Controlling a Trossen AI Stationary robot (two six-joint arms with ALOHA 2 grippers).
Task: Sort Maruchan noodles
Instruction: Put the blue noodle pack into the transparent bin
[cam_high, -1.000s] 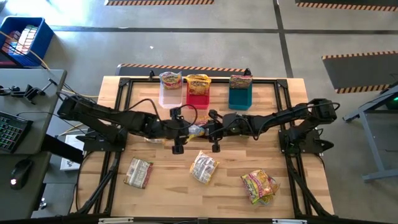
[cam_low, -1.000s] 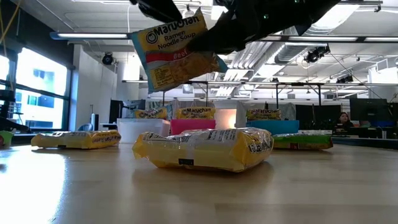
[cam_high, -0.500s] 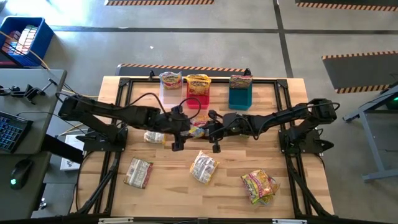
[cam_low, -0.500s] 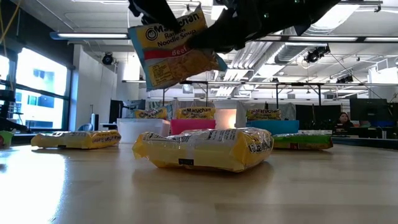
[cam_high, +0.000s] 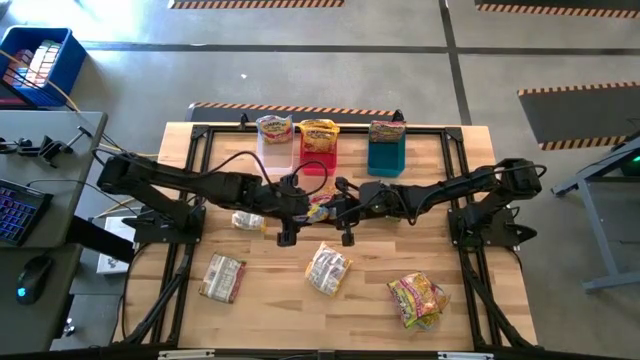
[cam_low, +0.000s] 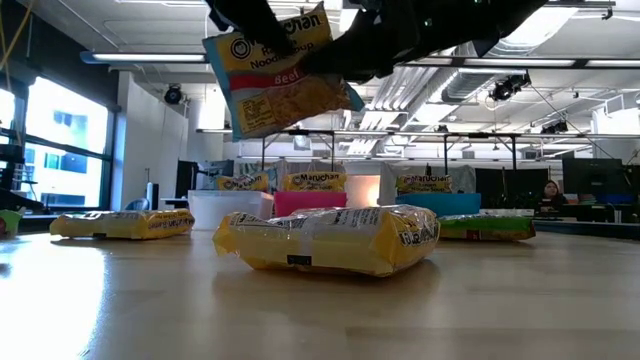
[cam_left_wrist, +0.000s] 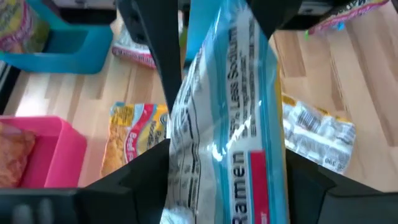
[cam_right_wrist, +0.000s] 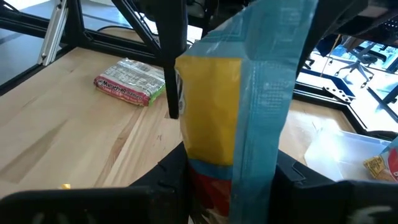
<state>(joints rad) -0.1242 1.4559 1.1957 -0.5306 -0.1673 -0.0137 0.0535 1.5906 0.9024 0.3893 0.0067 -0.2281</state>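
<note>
A yellow Maruchan noodle packet (cam_low: 282, 72) with a red band and blue trim hangs above the middle of the table. My right gripper (cam_high: 337, 208) is shut on it, reaching in from the table's right. My left gripper (cam_high: 303, 206) comes from the left and is open, one finger on each side of the packet's top left corner (cam_low: 262, 32). More noodle packets stand upright in a clear bin (cam_high: 274, 152), a red bin (cam_high: 318, 156) and a teal bin (cam_high: 386, 156) at the far edge. My left gripper has the packet (cam_left_wrist: 230, 124) standing between its fingers; I cannot tell whether they touch it. My right gripper pinches the packet between its two fingers at the packet's right edge (cam_low: 338, 88), coming nearly level from the table's right. The packet (cam_right_wrist: 231, 124) stands on edge between the fingers, lifted clear of the table and a little tilted.
Loose packets lie on the wood: one near the left arm (cam_high: 248, 220), one at the near left (cam_high: 222, 277), one near the middle (cam_high: 327, 268) and one at the near right (cam_high: 418, 299). Bare wood lies between them.
My left gripper has moved slightly down, its fingers still at the packet's top left corner. The packet has stayed aloft in my right gripper and has tipped a little.
</note>
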